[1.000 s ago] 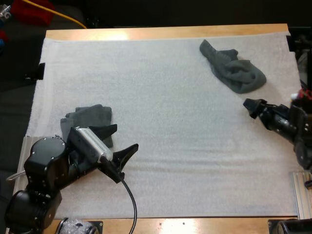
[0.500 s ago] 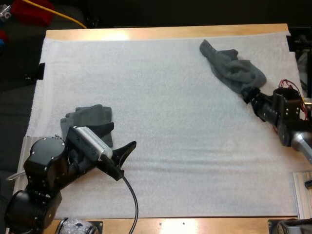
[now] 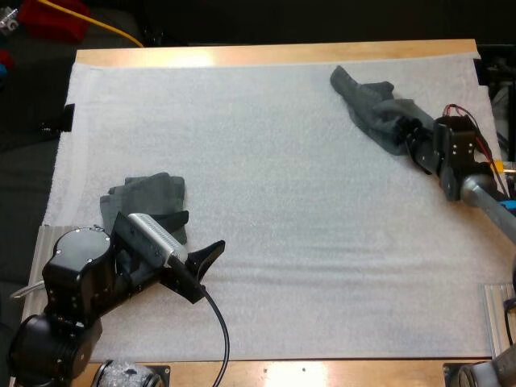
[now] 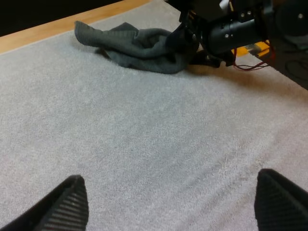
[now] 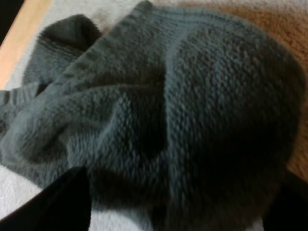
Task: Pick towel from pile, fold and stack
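Closing in over the last second, the right pincer reached the crumpled towel, jaws spread wide and gripping nothing, the cloth just ahead; a grasp looked imminent. The left pincer hung open beside the folded towel.

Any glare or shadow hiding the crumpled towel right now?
High view: glare sits on the wooden table at its far edge, crumpled towel evenly lit. Right wrist view: its deep folds fall into dark shadow. Left wrist view: the right gripper shades the mat beside it.
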